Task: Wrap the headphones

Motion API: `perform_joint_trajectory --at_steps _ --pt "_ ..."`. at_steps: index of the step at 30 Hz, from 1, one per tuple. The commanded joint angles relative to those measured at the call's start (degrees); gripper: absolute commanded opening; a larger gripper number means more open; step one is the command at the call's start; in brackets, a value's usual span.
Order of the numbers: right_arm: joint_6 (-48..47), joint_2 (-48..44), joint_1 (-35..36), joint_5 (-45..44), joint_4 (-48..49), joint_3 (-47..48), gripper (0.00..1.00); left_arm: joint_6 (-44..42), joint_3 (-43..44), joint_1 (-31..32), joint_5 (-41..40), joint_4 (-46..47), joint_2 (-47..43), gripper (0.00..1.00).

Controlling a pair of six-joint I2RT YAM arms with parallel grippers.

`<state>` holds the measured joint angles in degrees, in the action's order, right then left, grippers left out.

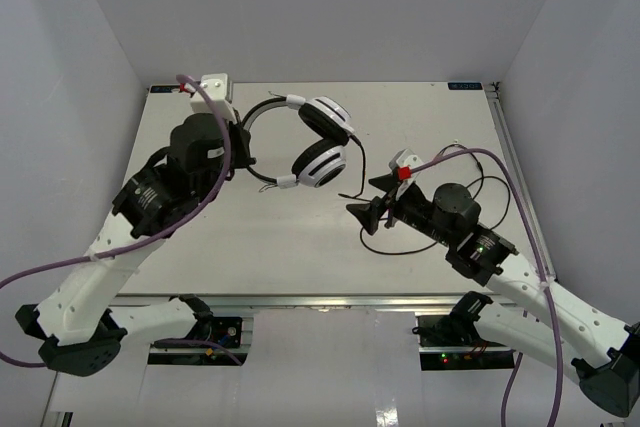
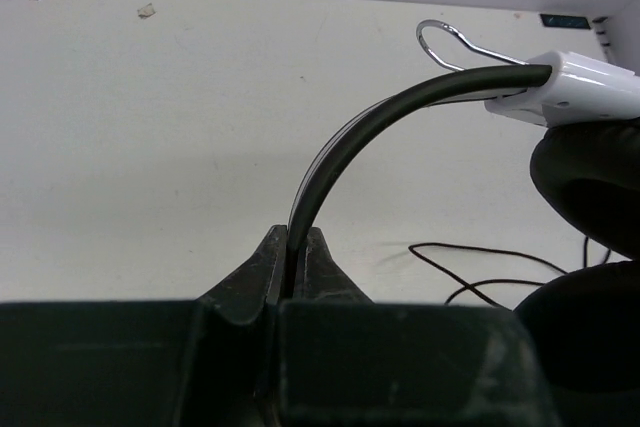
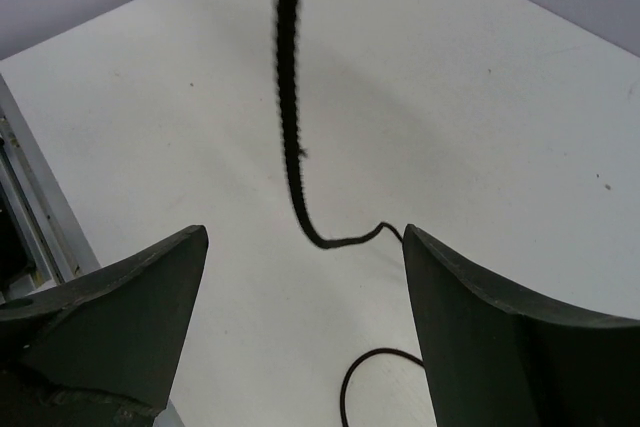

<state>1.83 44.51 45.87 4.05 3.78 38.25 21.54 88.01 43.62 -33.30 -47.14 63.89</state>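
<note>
The white headphones [image 1: 322,142] with black ear cushions hang above the table's back middle. My left gripper [image 1: 241,147] is shut on their thin headband [image 2: 330,162], which rises between its fingers to a white slider [image 2: 575,87]. The thin black cord [image 1: 415,237] drops from the ear cups and lies in loops on the table at the right. My right gripper [image 1: 368,209] is open just right of the ear cups. The cord [image 3: 290,127] hangs between its fingers [image 3: 480,327] without touching them.
Thick purple cables [image 1: 200,202] run along both arms. The table's metal front rail [image 1: 320,299] lies below the arms, and a side rail [image 1: 515,157] runs along the right edge. White walls close the back and sides.
</note>
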Motion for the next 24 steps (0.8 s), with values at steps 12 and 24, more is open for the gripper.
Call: perform_joint_trajectory --at_steps 12,24 --pt "-4.0 11.8 0.5 12.2 37.3 -9.5 0.68 9.4 -5.0 0.1 9.8 10.0 -11.8 0.00" --pt "-0.6 14.9 0.5 17.1 51.2 -21.2 0.46 10.3 -4.3 0.1 8.0 10.1 -12.5 0.00"
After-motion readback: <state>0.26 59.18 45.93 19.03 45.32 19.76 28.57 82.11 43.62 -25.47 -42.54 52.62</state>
